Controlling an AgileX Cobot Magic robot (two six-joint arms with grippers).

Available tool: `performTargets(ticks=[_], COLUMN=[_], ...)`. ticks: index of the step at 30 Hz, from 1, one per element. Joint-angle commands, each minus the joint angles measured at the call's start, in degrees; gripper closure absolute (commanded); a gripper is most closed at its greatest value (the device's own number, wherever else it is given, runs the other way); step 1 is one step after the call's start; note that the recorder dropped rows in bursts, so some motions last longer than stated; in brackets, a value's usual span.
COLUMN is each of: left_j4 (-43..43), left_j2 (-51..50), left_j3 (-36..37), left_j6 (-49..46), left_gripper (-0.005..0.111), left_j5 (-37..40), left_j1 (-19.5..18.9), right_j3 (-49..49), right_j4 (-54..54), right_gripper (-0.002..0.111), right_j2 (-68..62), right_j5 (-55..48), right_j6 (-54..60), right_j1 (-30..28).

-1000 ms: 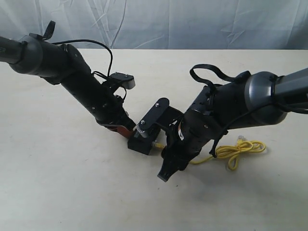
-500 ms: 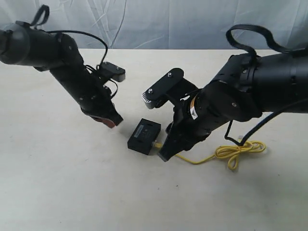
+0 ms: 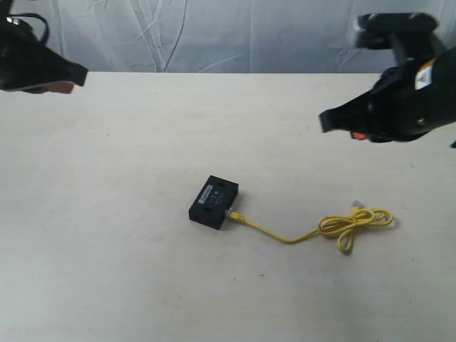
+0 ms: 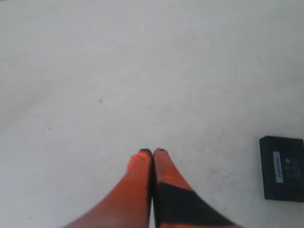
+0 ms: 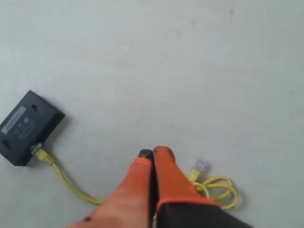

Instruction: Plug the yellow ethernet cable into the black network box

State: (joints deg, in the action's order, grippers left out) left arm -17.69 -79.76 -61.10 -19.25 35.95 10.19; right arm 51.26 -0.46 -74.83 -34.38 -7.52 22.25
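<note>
**Where things lay on my counter**

The network box sat flat on the counter, near its middle. The ethernet cable met the box's front right side with one plug. From there it ran rightward along the counter into a loose loop well right of the box, its other end lying free just behind that loop. My left claw hung above the far left, and my right claw above the far right. Both were well apart from box and cable.
</note>
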Motion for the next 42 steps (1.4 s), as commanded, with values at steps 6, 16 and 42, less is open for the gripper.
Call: performTargets(ticks=[6, 16, 42], left_j4=[-0.3, 0.6, 0.8], left_j2=[25.3, 44.2, 47.4], left_j3=[12.1, 20.9, 21.0], left_j6=[1.3, 1.2, 1.2], left_gripper=[0.107, 0.107, 0.107], left_j5=[-9.7, -12.5, -10.7], left_j1=[-1.0, -1.0, -1.0], right_j3=[-10.2, -22.1, -24.6], right_j4=[-1.6, -2.9, -0.4], right_gripper=[0.108, 0.108, 0.108], right_j2=[25.8, 52.2, 56.3], right_j5=[2.4, 14.4, 16.3], right_j6=[0.4, 4.4, 4.4], right_j1=[-2.8, -2.8, -2.8])
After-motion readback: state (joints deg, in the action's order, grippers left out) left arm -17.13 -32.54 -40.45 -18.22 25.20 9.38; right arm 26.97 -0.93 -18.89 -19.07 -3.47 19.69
